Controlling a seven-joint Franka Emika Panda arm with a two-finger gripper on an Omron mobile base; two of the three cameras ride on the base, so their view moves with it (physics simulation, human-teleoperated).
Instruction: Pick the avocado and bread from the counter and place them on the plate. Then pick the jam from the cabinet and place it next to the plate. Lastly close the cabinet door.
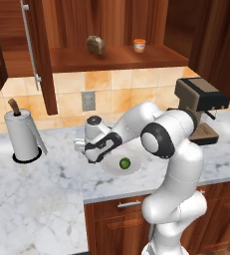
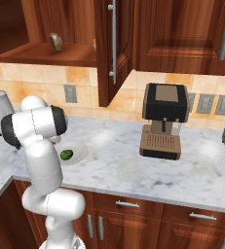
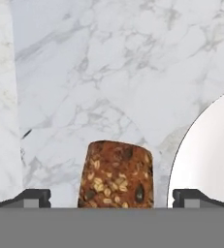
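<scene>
In the hand view the bread [image 3: 116,174], a dark brown seeded chunk, stands on the marble counter [image 3: 84,72] between my two finger tips, with a gap on each side. My gripper [image 3: 115,198] is open around it. From the left base the gripper [image 1: 80,145] hangs low over the counter [image 1: 42,199], just left of the white plate [image 1: 111,169]. The dark green avocado [image 1: 124,163] lies on that plate, whose rim [image 3: 205,145] curves in at the right of the hand view. The orange-lidded jam [image 1: 139,45] stands on the shelf of the cabinet [image 1: 116,57]. The cabinet door [image 1: 39,55] stands open.
A speckled grey-brown lump [image 1: 95,45] sits on the shelf left of the jam. A paper towel holder [image 1: 22,135] stands at the left, a coffee machine [image 1: 198,107] at the right. From the right base, the avocado [image 2: 66,154], plate [image 2: 80,151] and coffee machine [image 2: 163,121] show.
</scene>
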